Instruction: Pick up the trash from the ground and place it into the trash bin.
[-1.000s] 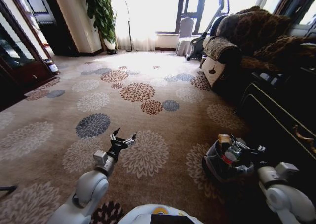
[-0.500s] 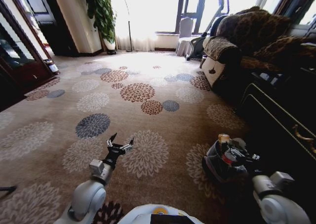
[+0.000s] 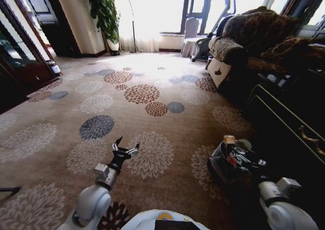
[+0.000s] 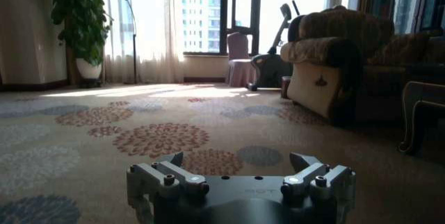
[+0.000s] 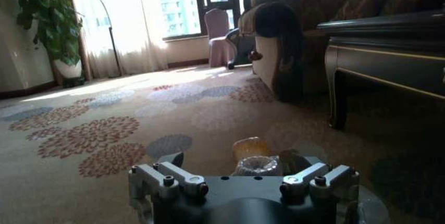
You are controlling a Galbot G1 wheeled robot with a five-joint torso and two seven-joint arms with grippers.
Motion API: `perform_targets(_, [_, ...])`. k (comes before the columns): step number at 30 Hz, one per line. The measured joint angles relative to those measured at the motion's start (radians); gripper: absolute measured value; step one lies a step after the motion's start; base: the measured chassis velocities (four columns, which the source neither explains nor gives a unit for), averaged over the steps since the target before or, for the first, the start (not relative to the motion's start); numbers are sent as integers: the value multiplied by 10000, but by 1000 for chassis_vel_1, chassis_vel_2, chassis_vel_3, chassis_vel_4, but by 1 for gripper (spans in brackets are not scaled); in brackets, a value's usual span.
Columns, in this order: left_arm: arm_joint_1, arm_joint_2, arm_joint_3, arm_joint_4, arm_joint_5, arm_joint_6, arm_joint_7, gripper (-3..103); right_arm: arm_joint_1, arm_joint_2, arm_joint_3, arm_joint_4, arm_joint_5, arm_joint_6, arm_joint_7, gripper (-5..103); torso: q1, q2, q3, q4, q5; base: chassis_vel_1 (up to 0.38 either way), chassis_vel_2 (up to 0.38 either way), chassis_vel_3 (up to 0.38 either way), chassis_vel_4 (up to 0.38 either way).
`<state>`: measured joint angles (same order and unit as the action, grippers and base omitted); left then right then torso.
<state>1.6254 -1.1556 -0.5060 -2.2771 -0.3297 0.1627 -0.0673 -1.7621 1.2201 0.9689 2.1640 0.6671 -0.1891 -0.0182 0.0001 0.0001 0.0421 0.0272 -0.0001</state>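
Now the right gripper (image 3: 252, 165) is still over the trash bin (image 3: 219, 170), fingers spread and empty, with a yellow-orange packet (image 3: 230, 139) and other trash already inside, so that drop looks done. Meanwhile the left gripper (image 3: 125, 149) hovers released above the flowered carpet (image 3: 152, 98).

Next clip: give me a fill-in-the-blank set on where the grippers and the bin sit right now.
1. The left gripper hovers above the flower-patterned ____, fingers open.
2. The small round dark trash bin with the crinkled grey liner stands on the robot's ____ side, near the dark wooden cabinet.
3. The right gripper is at the bin's ____.
4. A piece of trash with a yellow-orange top pokes up ____ the bin.

Missing words: carpet; right; rim; inside
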Motion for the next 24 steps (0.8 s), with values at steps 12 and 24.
perform_targets(12, [-263, 113, 5, 100, -251, 56, -63, 100, -7, -38, -75, -220, -546, 431, 0, 100, 0, 0, 0, 2, 4, 248, -201, -253, 218])
perform_targets(24, [-450, 158, 88, 186, -455, 157, -144, 100, 145, -87, -151, -658, -593, 955, -1, 100, -2, 1, -4, 1, -4, 312, -106, -302, 101])
